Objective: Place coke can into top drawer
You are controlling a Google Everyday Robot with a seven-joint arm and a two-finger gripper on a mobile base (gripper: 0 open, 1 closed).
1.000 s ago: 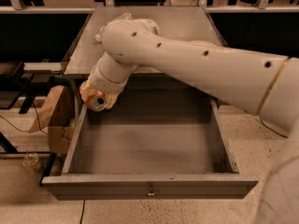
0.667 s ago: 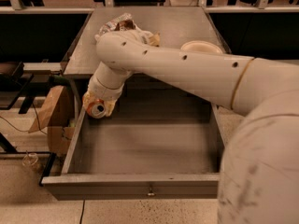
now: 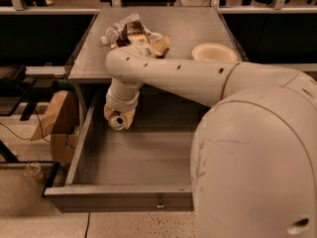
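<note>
The top drawer (image 3: 124,200) is pulled wide open below the table, its grey floor bare and its small knob (image 3: 159,202) at the front centre. My gripper (image 3: 119,117) hangs inside the drawer's back left part, just above the floor. It is opening around the coke can (image 3: 117,122), whose silver end faces the camera; the can's coloured side is mostly hidden by the fingers. My cream arm reaches down from the right over the table's front edge.
On the grey table (image 3: 168,21) lie a brown-and-yellow snack bag (image 3: 143,36), a clear plastic bottle (image 3: 115,29) and a white bowl (image 3: 214,52). A cardboard box (image 3: 57,120) stands left of the drawer. My arm's bulky shoulder fills the lower right.
My gripper with the can has moved a little right and lower into the drawer. The arm has swung, uncovering the items on the table and filling the lower right.
</note>
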